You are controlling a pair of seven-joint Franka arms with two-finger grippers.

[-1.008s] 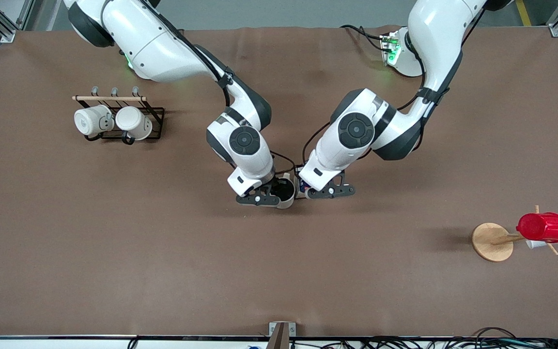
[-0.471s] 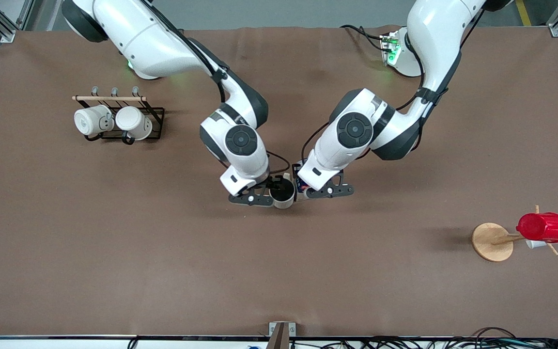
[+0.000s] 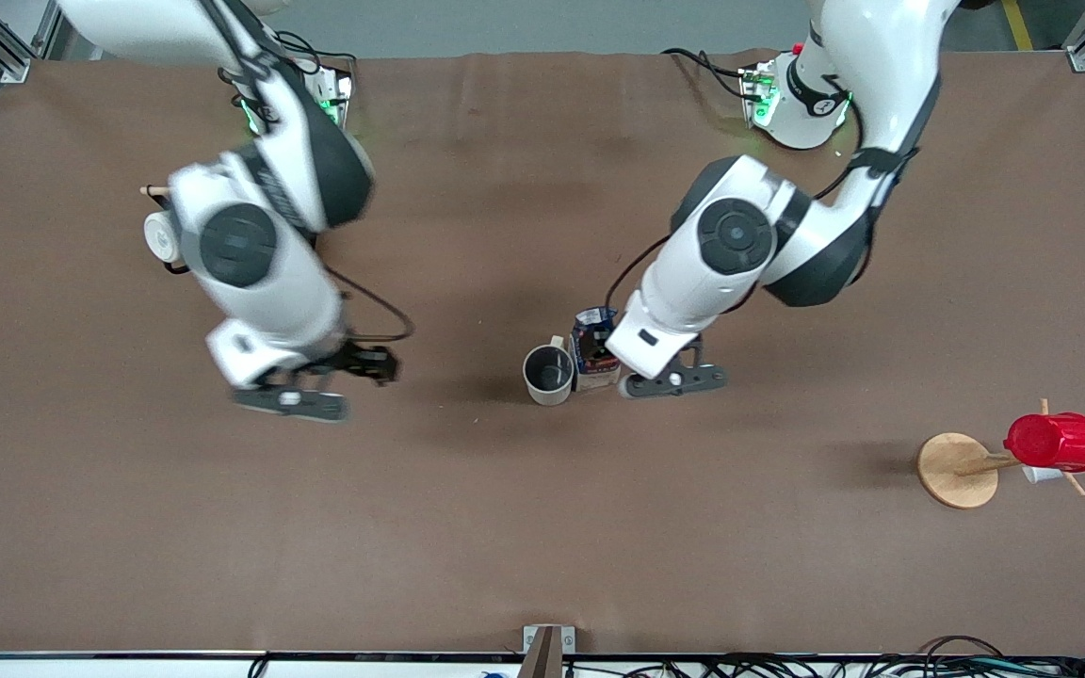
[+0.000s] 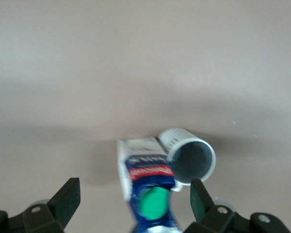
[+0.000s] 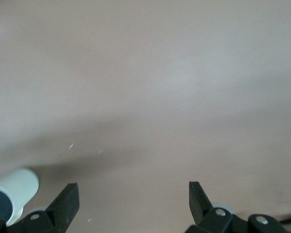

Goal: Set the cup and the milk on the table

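right gripper [image 3: 354,381] pulled off cup [image 3: 548,374], open | left gripper [image 3: 648,369] open above milk [image 3: 591,345] | I judge both placed

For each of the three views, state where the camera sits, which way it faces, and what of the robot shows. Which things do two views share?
Front: high across the table, facing both arms.
Left wrist: looks down past the open left tool at milk beside cup.
Right wrist: open right tool over bare table.
Shared: cup, milk.
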